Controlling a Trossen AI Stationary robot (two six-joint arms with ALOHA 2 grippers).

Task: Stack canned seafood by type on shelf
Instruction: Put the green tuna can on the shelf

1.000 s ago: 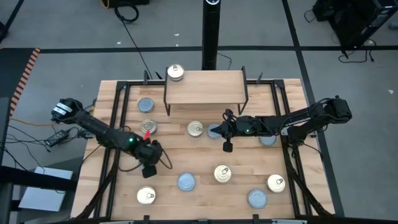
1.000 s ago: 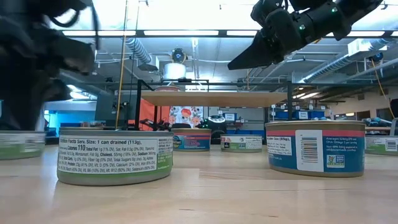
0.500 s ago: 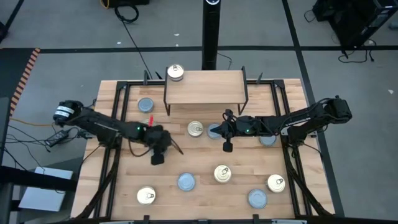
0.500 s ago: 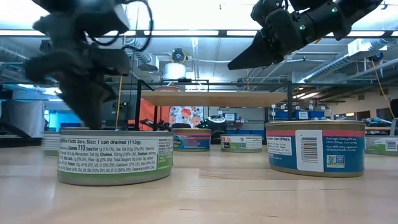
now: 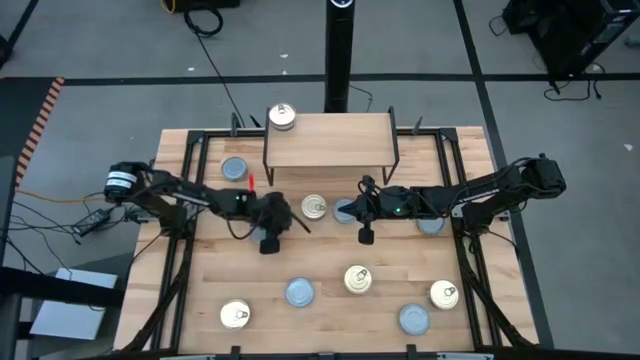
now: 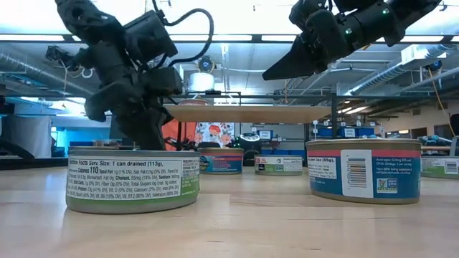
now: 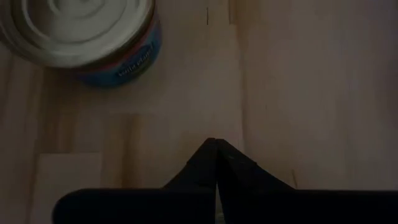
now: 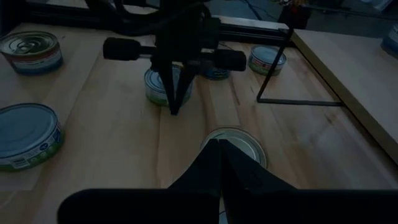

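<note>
Gold-top tins and grey-top tins [image 5: 300,292] lay scattered on the tabletop; one tin [image 5: 282,117] sat on the shelf [image 5: 330,140]. My left gripper [image 5: 297,224], fingers together and empty, had swung from the near-left area toward the gold-top tin [image 5: 314,207] in front of the shelf. Right gripper [image 5: 352,211], also shut, had not moved, hovering above the tin [image 8: 236,144] next to it. Assessment: approach phase only, no pick yet.

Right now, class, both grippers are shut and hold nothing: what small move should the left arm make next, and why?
Probably open the left gripper above the gold-topped tin beside it. Its fingers are pressed together and empty, so it cannot take a tin yet. That tin sits on the table just in front of the shelf, which so far has only one tin at its left end.
</note>
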